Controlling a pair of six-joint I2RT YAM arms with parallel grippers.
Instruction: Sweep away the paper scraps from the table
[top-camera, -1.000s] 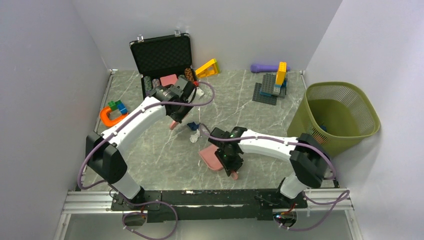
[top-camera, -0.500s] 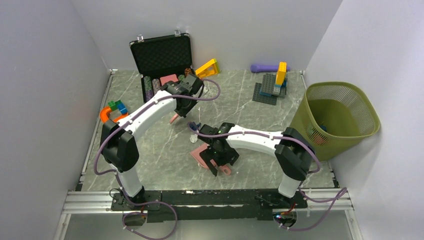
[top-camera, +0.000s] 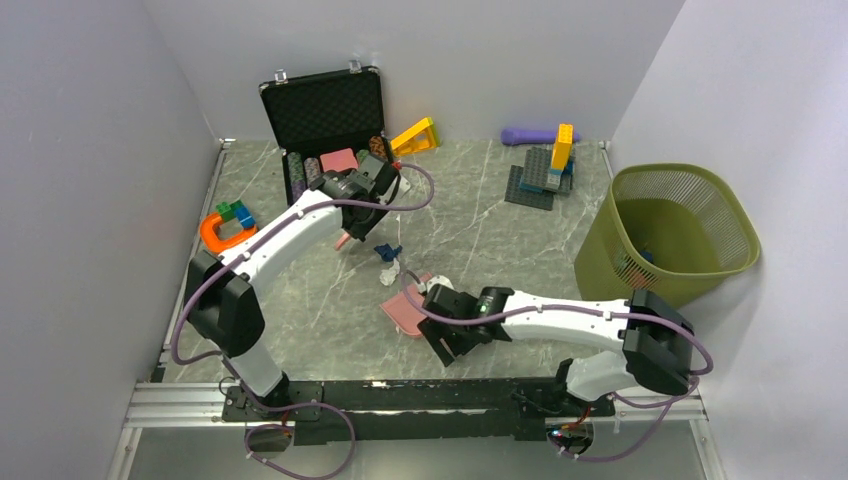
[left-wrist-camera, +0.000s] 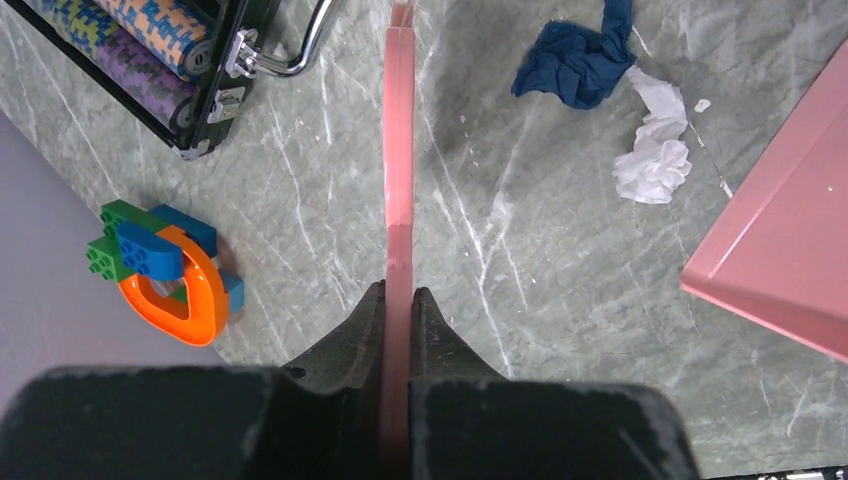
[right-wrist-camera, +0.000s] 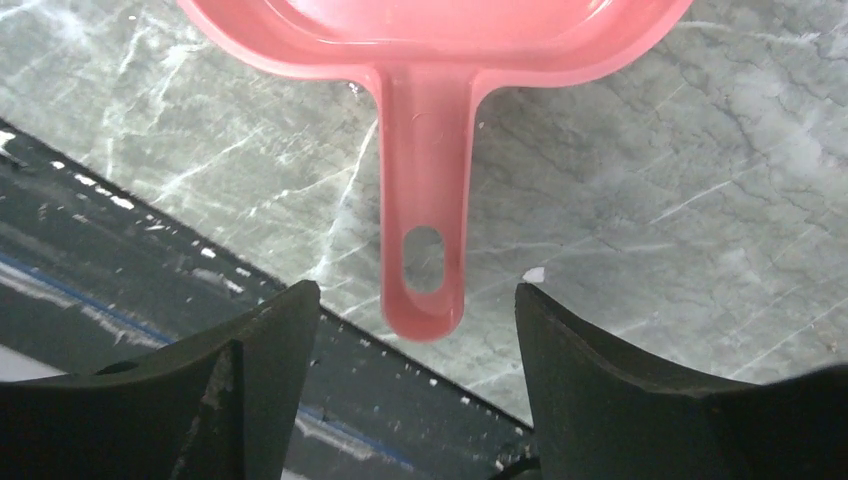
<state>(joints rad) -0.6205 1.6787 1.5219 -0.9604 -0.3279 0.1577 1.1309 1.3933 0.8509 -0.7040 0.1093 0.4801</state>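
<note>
Left claw (left-wrist-camera: 398, 300) is clamped on a thin flat pink plastic sweeper (left-wrist-camera: 399, 150), held edge-on and pointing straight ahead, likely so its far end can push scraps. Paper scraps, a crumpled navy wad (left-wrist-camera: 580, 65) and a white wad (left-wrist-camera: 655, 155), lie on the grey-green marble tabletop (left-wrist-camera: 300, 200) ahead and right of that claw, near the pink plastic dustpan (left-wrist-camera: 790, 230), probably set there as the catcher. Right claw (right-wrist-camera: 418, 305) is apart; the dustpan handle (right-wrist-camera: 425, 200) ends between its fingers, untouched.
</note>
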